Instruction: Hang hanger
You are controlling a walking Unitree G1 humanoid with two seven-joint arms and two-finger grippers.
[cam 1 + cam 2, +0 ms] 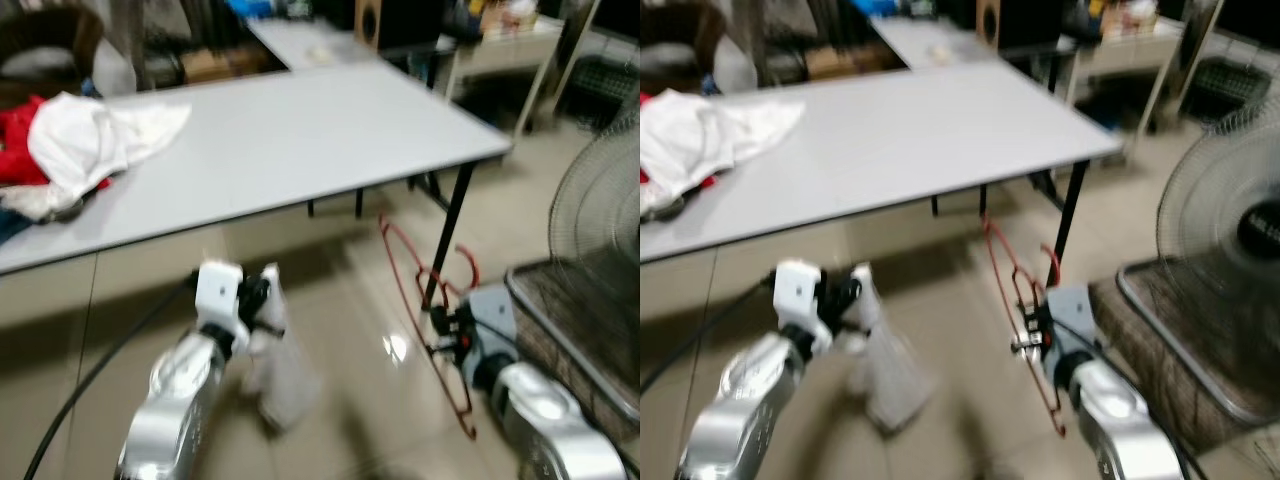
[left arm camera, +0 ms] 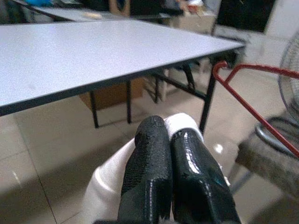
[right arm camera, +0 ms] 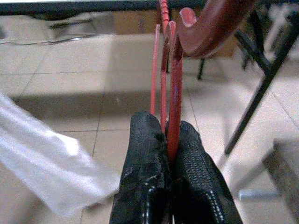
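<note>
Red wire formed the hanger (image 1: 425, 320), which was held low over the tiled floor (image 1: 340, 380), in front of the counter's near right corner and just beside its black leg (image 1: 447, 240). The right pincer (image 3: 170, 140) was clamped on the hanger's wires, both black fingers (image 3: 147, 158) pressed together with the red strands caught between them; the hook (image 3: 205, 28) curved up close to the lens in the right wrist view. The hanger stood tilted, its hook end nearer the counter leg and its long side running down toward the silver right arm (image 1: 545, 410). The left pincer (image 2: 170, 149) was shut on a piece of white cloth (image 1: 275, 365), which hung down from it above the floor, to the left of the hanger and apart from it. In the left wrist view the white fabric bulged around the closed fingertips. Behind both, the grey counter (image 1: 300, 130) carried a heap of white and red clothes (image 1: 70, 140) at its far left end. A standing fan (image 1: 600, 200) and a padded chair with a metal tube frame stood at the right, near the right arm. The head views were blurred.
</note>
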